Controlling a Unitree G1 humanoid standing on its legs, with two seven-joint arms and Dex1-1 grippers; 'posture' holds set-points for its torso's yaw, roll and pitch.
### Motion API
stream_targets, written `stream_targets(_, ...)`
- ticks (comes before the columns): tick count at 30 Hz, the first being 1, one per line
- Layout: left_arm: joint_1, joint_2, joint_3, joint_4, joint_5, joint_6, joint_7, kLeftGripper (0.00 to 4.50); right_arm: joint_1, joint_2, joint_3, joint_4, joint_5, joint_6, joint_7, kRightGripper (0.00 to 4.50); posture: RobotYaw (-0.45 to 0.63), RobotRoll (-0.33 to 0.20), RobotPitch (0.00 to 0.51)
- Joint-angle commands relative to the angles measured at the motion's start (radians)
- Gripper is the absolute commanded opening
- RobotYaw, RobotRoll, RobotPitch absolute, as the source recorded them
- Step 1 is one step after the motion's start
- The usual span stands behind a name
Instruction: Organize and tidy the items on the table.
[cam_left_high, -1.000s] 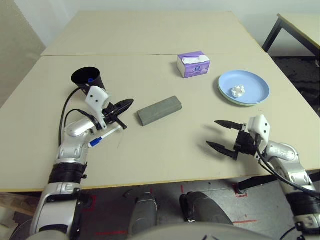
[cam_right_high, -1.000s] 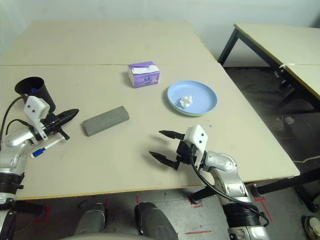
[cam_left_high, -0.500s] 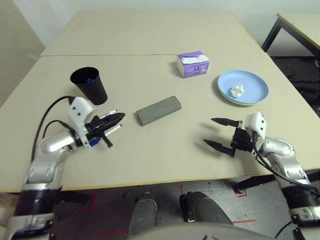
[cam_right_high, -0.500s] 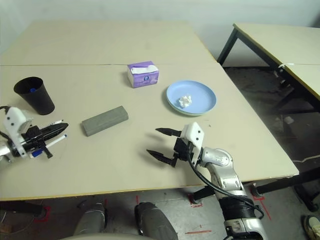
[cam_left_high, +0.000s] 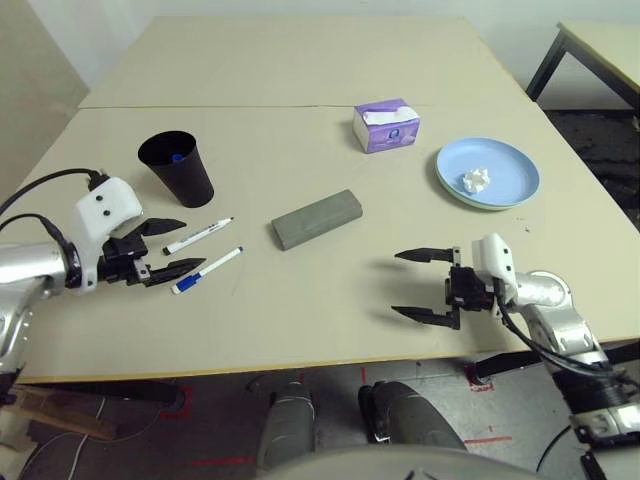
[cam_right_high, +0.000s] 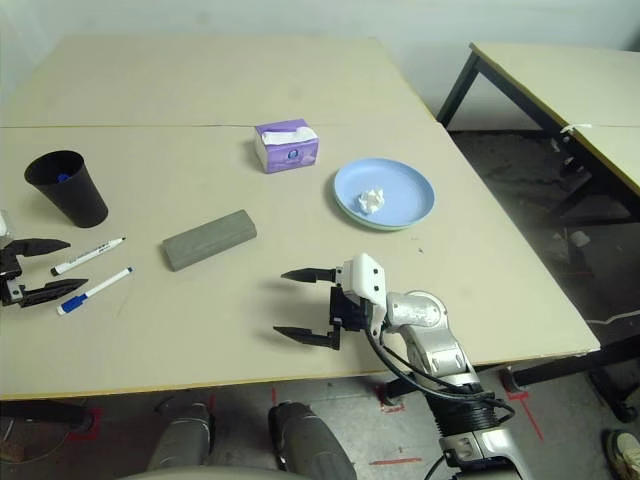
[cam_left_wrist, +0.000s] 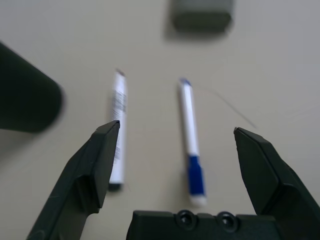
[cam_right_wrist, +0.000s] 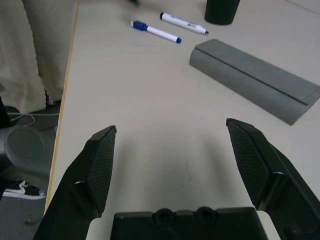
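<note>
Two white markers lie side by side on the table (cam_left_high: 330, 90), near its left front: one with a black cap (cam_left_high: 198, 236) and one with a blue cap (cam_left_high: 207, 271). My left gripper (cam_left_high: 193, 243) hovers open just left of them, holding nothing. In the left wrist view both the black-capped marker (cam_left_wrist: 118, 135) and the blue-capped marker (cam_left_wrist: 190, 135) lie between the spread fingers. A black cup (cam_left_high: 175, 165) with something blue inside stands behind the markers. The grey glasses case (cam_left_high: 318, 220) lies mid-table. My right gripper (cam_left_high: 395, 283) stands open and empty at the front right.
A purple tissue box (cam_left_high: 386, 127) sits behind the case. To its right a light-blue plate (cam_left_high: 505, 165), with a green rim under it, holds a crumpled paper wad (cam_left_high: 476, 180). A second, dark-legged table (cam_right_high: 560, 80) stands off to the right.
My left gripper has opened and drawn back to the left. The black-capped marker now lies on the table beside the blue-capped one. My right gripper has shifted a little to the left.
</note>
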Motion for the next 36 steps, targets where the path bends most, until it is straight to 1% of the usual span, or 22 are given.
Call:
stream_targets(1,0.055,0.035,-0.032,-0.055,0.013,0.066,-0.045,4.48,0.004,0.016,0.023,-0.025,0.0,-0.004,-0.01,4.5,-0.02,0.0,0.148)
stream_targets(5,0.09,0.078,-0.05,-0.079,0.032,0.102,-0.082,4.48,0.021,0.021,0.037,-0.057,-0.001,0.006,-0.024,4.5,-0.03,0.0,0.153)
stream_targets(8,0.051,0.099,-0.078,-0.096,0.041,0.148,-0.084,4.48,0.024,0.018,0.047,-0.069,-0.004,0.01,-0.026,4.5,-0.04,0.0,0.156)
stream_targets(10,-0.008,0.099,-0.1,-0.116,0.031,0.205,-0.074,4.48,0.02,0.019,0.051,-0.073,-0.006,0.015,-0.031,4.5,-0.04,0.0,0.153)
stream_targets(12,-0.113,0.095,-0.131,-0.115,0.033,0.251,-0.062,4.48,0.018,0.022,0.058,-0.08,-0.011,0.019,-0.04,4.5,-0.05,0.0,0.152)
stream_targets(16,-0.268,0.088,-0.194,-0.081,0.055,0.293,-0.061,4.48,0.025,0.026,0.073,-0.096,-0.018,0.022,-0.051,4.5,-0.06,0.0,0.146)
stream_targets(18,-0.303,0.094,-0.221,-0.071,0.068,0.301,-0.07,4.48,0.028,0.025,0.078,-0.105,-0.017,0.025,-0.057,4.5,-0.07,0.0,0.144)
stream_targets(23,-0.372,0.152,-0.323,-0.089,0.11,0.363,-0.145,4.48,0.031,0.022,0.084,-0.12,-0.018,0.033,-0.07,4.5,-0.09,0.0,0.141)
stream_targets(25,-0.404,0.162,-0.367,-0.102,0.129,0.396,-0.165,4.48,0.031,0.02,0.086,-0.121,-0.022,0.032,-0.073,4.5,-0.09,0.0,0.139)
stream_targets(30,-0.457,0.132,-0.432,-0.106,0.168,0.453,-0.156,4.48,0.041,0.016,0.093,-0.136,-0.028,0.035,-0.084,4.5,-0.11,0.0,0.132)
stream_targets(36,-0.446,0.075,-0.446,-0.106,0.187,0.491,-0.1,4.48,0.059,0.008,0.098,-0.178,-0.027,0.056,-0.1,4.5,-0.12,0.0,0.126)
